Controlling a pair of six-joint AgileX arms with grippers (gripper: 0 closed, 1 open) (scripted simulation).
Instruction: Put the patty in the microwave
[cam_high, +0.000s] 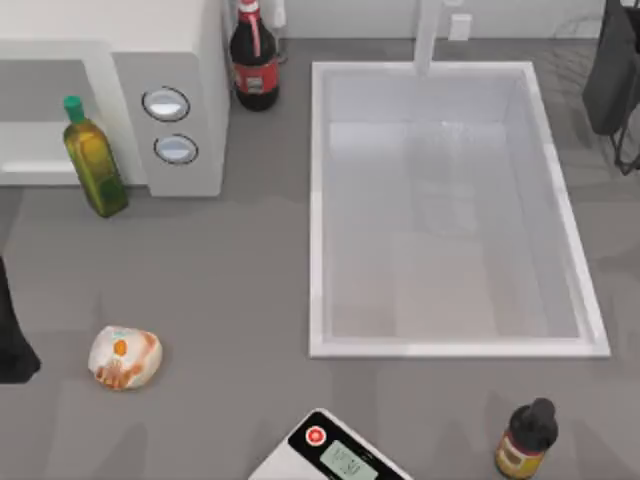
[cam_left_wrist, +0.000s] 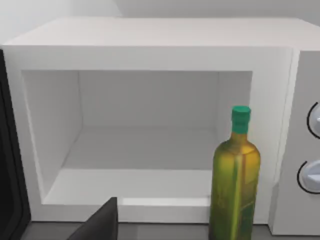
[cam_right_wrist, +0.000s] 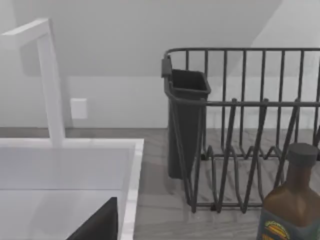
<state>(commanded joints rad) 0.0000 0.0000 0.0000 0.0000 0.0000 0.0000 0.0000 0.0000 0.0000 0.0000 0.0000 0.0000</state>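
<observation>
The small roundish whitish wrapped patty with orange and red patches lies on the grey table at about eight o'clock in the top view, near the left edge. It is a lump with no clear long axis. The dark left arm sits just beside it at nine o'clock, so the left arm is much the nearer. Whether its tool is released or clenched I cannot tell; the right tool likewise.

The large white boxy microwave stands at eleven o'clock, its cavity open and bare. A green-capped olive-oil bottle stands before the opening's right part, which I judge narrows the way in.
</observation>
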